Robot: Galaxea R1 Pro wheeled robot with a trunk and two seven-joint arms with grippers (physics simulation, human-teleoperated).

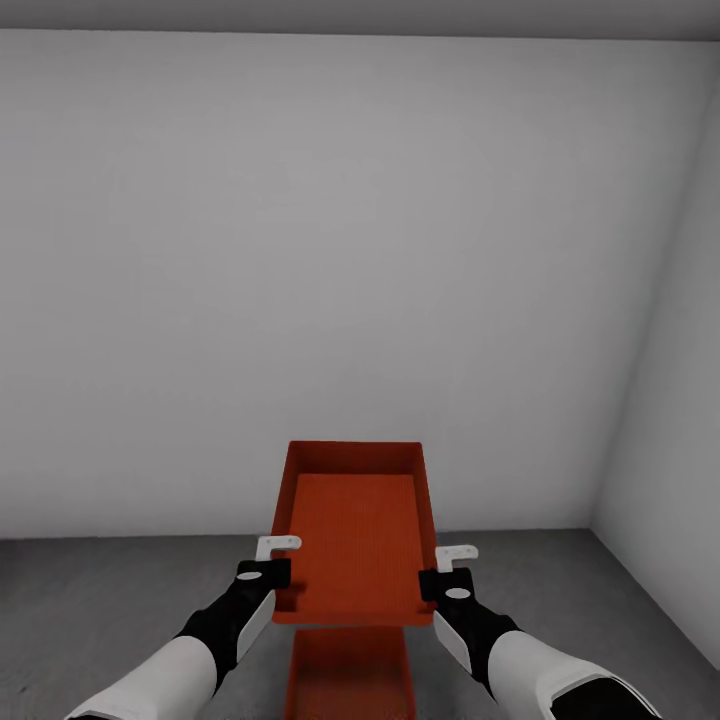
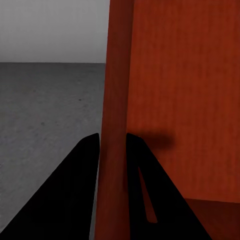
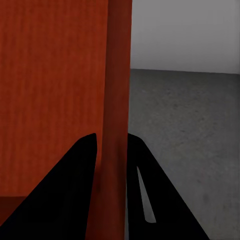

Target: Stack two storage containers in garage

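I hold one orange-red storage container (image 1: 355, 535) level in the air in front of me, one gripper on each long side. My left gripper (image 1: 275, 560) is shut on its left wall (image 2: 117, 75), a finger on either face. My right gripper (image 1: 445, 570) is shut on its right wall (image 3: 119, 75) the same way. Directly below, the other storage container (image 1: 350, 675) rests on the dark grey concrete floor (image 1: 100, 600) of the garage, partly hidden by the held one and cut off by the picture's lower edge.
A plain white-grey wall (image 1: 300, 250) stands a short way ahead. A second wall (image 1: 680, 450) meets it in a corner at the right. Bare concrete floor (image 3: 190, 130) lies on both sides of the containers.
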